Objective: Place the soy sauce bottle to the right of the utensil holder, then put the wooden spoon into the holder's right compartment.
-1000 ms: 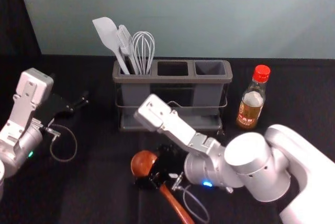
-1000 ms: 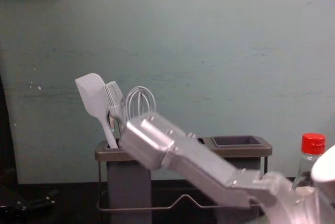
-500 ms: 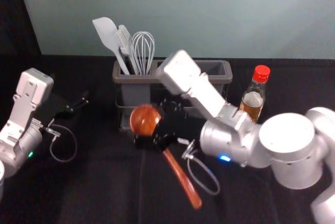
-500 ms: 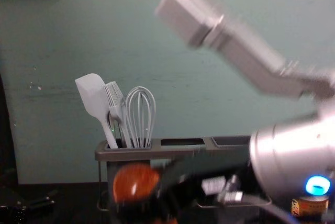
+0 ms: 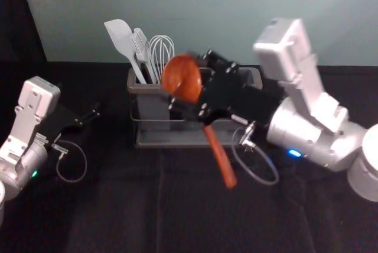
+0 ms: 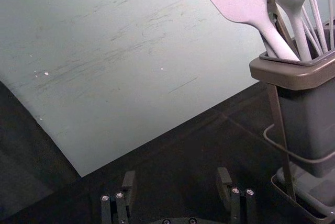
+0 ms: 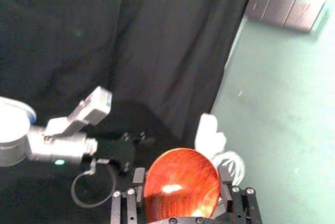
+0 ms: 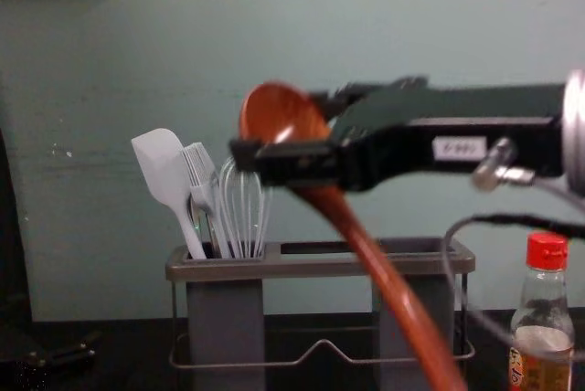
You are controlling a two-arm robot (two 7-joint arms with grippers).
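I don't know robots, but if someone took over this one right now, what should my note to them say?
Right gripper: jaws closed on the wooden spoon, held raised by the holder, bowl up, handle slanting down.
Left gripper: parked left of the holder, jaws open and empty.
Done: soy sauce bottle stands right of the utensil holder.
Left to do: put the spoon in the right compartment and release it. The handle probably needs straightening first.
Mind the white spatula and whisk in the left compartment.
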